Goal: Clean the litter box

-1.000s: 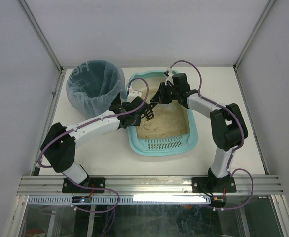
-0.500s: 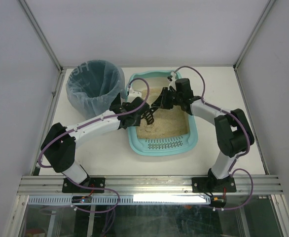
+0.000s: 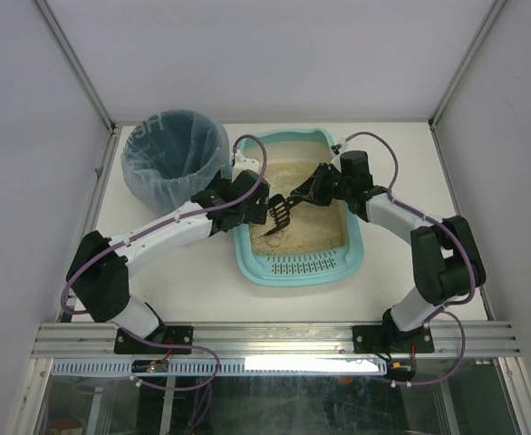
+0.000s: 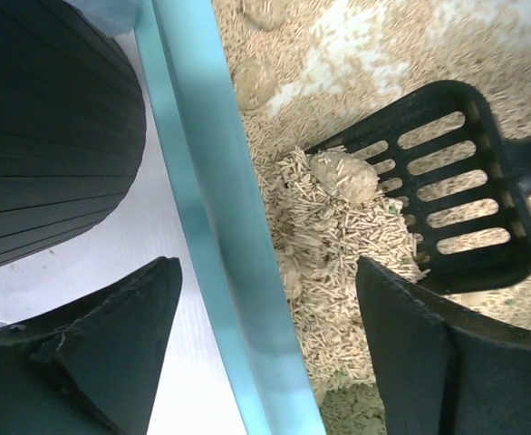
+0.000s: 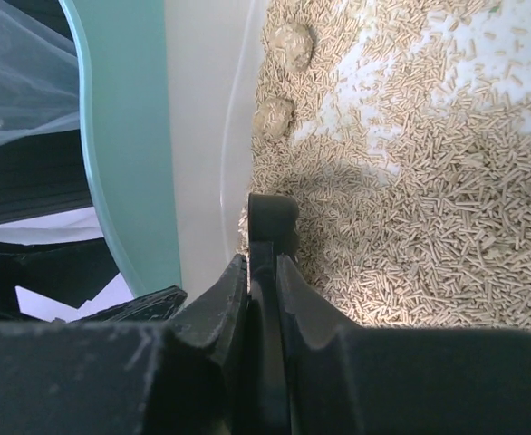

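The light teal litter box [image 3: 297, 272] holds beige pellet litter [image 3: 306, 227] and has a slotted grate at its near end. My left gripper [image 3: 252, 195] [image 4: 265, 272] is open and straddles the box's left rim [image 4: 216, 236], one finger outside and one over the litter, neither pressing on it. My right gripper [image 3: 324, 186] [image 5: 261, 258] is shut on the handle of a black slotted scoop [image 3: 279, 215] [image 4: 460, 208]. The scoop head rests low in the litter by the left wall, with a clump [image 4: 342, 174] and pellets against it. Two more clumps [image 5: 291, 41] lie further along the wall.
A round dark bin with a bluish bag liner [image 3: 175, 159] stands just left of the box, close behind my left gripper. Its ribbed wall [image 4: 48, 136] fills the left wrist view's upper left. White tabletop [image 3: 202, 281] surrounds the box.
My left gripper's jaws have spread wide off the box's left rim. My right arm has drawn back to the right, with the scoop head staying near the left wall.
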